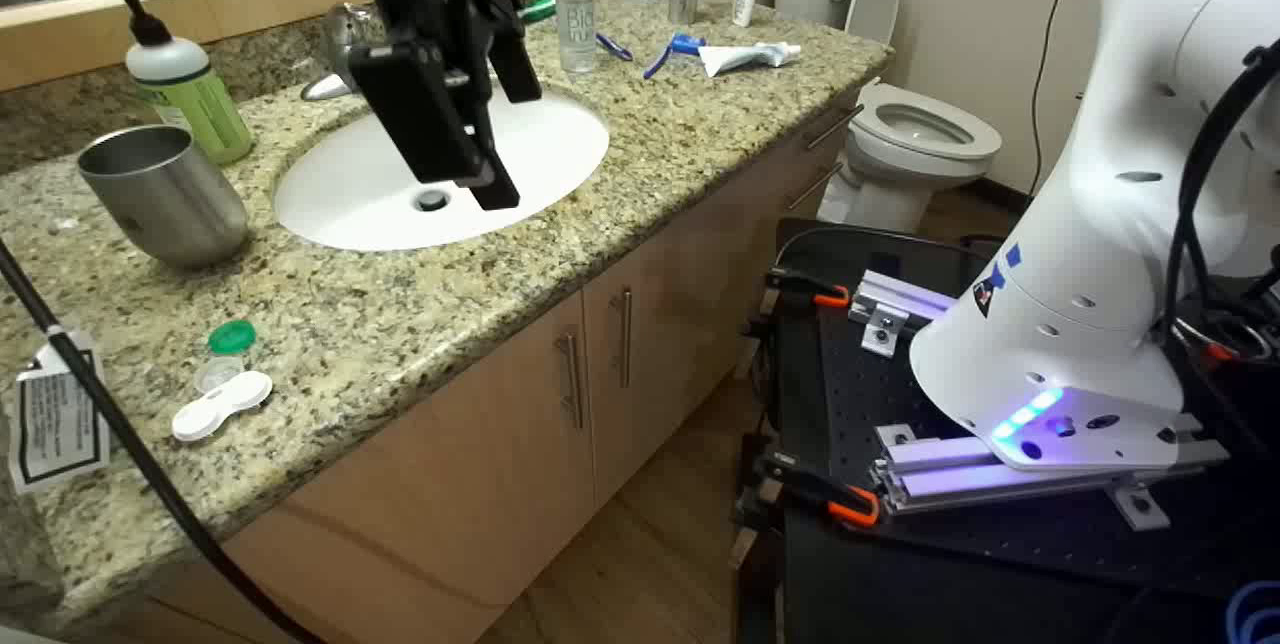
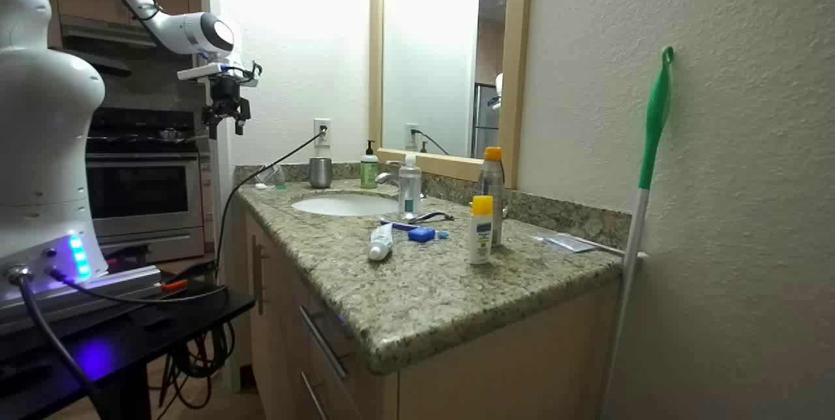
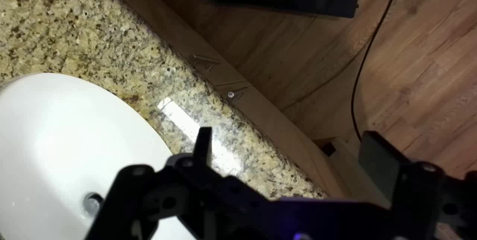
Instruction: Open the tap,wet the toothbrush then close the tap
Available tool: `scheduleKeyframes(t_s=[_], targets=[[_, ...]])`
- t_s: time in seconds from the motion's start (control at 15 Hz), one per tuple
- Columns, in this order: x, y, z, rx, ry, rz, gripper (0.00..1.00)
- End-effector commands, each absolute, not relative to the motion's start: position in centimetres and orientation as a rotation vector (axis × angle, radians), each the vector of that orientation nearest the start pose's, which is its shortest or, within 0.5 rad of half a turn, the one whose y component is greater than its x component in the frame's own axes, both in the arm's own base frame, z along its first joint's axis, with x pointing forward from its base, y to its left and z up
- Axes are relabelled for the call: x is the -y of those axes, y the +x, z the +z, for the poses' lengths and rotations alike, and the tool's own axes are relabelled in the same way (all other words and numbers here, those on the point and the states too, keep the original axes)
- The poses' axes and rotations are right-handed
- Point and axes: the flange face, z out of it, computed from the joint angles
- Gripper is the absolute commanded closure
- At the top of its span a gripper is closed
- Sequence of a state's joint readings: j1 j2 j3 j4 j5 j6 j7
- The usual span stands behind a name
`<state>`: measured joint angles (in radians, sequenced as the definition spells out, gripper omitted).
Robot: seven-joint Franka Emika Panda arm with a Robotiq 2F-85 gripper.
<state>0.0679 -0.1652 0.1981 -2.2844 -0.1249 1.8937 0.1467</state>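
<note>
The chrome tap (image 1: 345, 39) (image 2: 387, 177) stands at the back of the white basin (image 1: 560, 149) (image 2: 342, 205); in an exterior view my gripper partly hides it. No water shows. A thin blue stick, seemingly the toothbrush (image 1: 657, 62) (image 2: 396, 226), lies on the counter beside a blue block. My gripper (image 1: 503, 139) (image 2: 226, 128) is open and empty, raised well above the counter and apart from tap and toothbrush. In the wrist view, its spread fingers (image 3: 287, 137) hang over the counter's front edge, with the basin at lower left; tap and toothbrush are out of view there.
A clear bottle (image 1: 577, 19) stands between tap and toothbrush. A white tube (image 1: 745, 56) lies near the toothbrush. A steel cup (image 1: 165, 194) and a green soap bottle (image 1: 190, 89) stand beside the basin. A spray can (image 2: 492, 179) and a yellow-capped bottle (image 2: 481, 231) stand farther along.
</note>
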Motion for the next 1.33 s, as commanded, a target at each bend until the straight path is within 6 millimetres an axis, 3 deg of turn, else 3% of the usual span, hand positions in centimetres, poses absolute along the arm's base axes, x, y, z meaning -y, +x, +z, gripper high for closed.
scheduleKeyframes(t_s=[0.0, 0.27, 0.33, 0.4, 0.47, 0.67, 0.73, 0.8, 1.07, 1.27], targets=[[-11.4, 44.8, 40.4, 0.275, -3.303, 0.326, 0.0], [-4.0, 44.3, 42.1, 0.005, -3.408, 0.24, 0.0], [-2.8, 44.1, 42.6, -0.019, -3.319, 0.255, 0.0], [-5.3, 45.2, 41.9, 0.041, -3.373, 0.274, 0.0], [-4.0, 45.2, 42.3, 0.015, -3.363, 0.268, 0.0], [-4.2, 45.8, 41.5, 0.011, -3.423, 0.263, 0.0], [-2.0, 47.2, 41.2, -0.106, -3.418, 0.244, 0.0], [1.6, 48.8, 40.9, -0.262, -3.393, 0.185, 0.0], [11.3, 52.2, 41.9, -0.607, -3.322, -0.048, 0.0], [14.7, 55.4, 42.5, -0.792, -3.25, -0.321, 0.0]])
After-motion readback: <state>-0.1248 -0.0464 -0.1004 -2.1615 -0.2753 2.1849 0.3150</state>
